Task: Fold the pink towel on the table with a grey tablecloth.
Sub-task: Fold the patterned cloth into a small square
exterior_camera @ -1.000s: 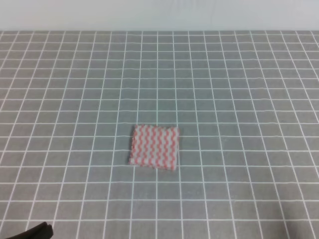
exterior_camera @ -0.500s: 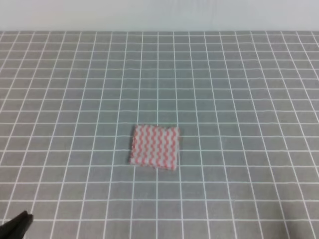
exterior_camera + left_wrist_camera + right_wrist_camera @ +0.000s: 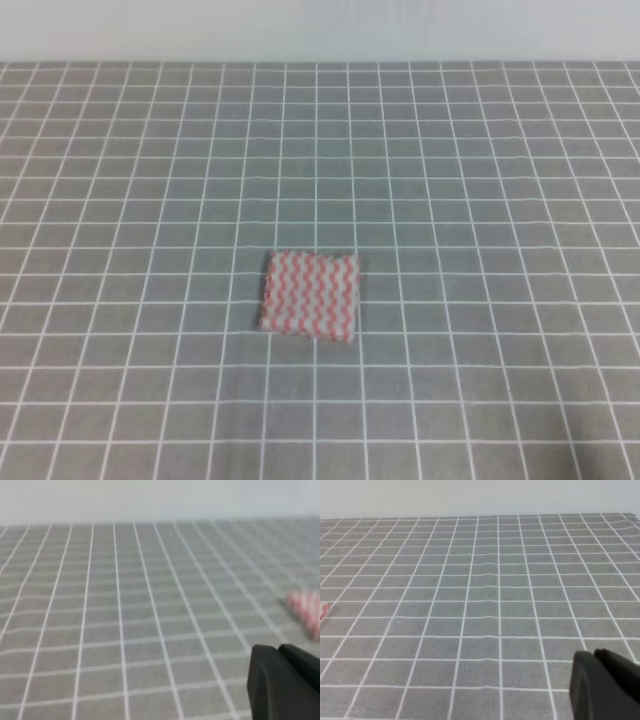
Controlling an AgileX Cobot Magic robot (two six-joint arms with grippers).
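A pink towel (image 3: 310, 296) lies flat near the middle of the grey gridded table (image 3: 480, 180), both end effectors well apart from it, their state impossible to tell.

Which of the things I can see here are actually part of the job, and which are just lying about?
Part of the job:
- pink towel, lying flat
- table with the grey checked cloth under it
- left gripper and right gripper, both away from the towel

Just lying about:
- nothing else visible on the cloth
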